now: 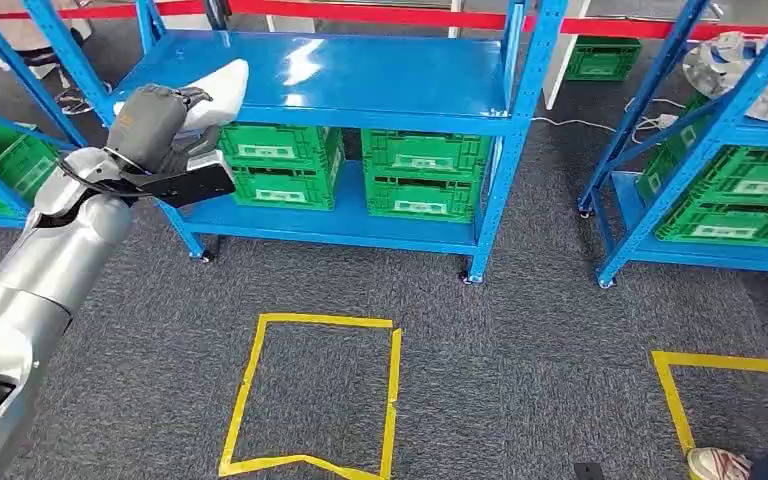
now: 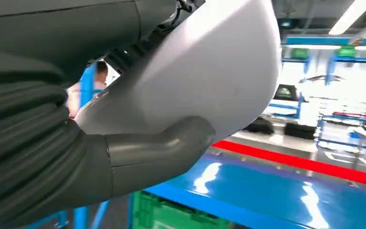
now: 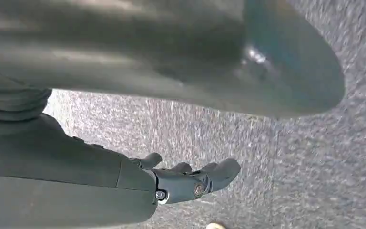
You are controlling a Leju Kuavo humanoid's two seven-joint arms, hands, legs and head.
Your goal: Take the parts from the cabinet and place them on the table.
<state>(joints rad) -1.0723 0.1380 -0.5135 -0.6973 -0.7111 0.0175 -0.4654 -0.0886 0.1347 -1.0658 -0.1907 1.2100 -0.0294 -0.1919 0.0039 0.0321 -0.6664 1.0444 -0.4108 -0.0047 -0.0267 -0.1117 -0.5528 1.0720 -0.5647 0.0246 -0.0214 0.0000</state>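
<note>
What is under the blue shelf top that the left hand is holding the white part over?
Below the blue shelf top, four green crates sit in two stacks on the lower shelf. The left hand holding the white part covers the left corner. Crate contents cannot be seen.

No legible text; white labels on green crates (image 1: 282, 165) too blurred.

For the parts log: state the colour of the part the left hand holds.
White part, clearest in the left wrist view.
</note>
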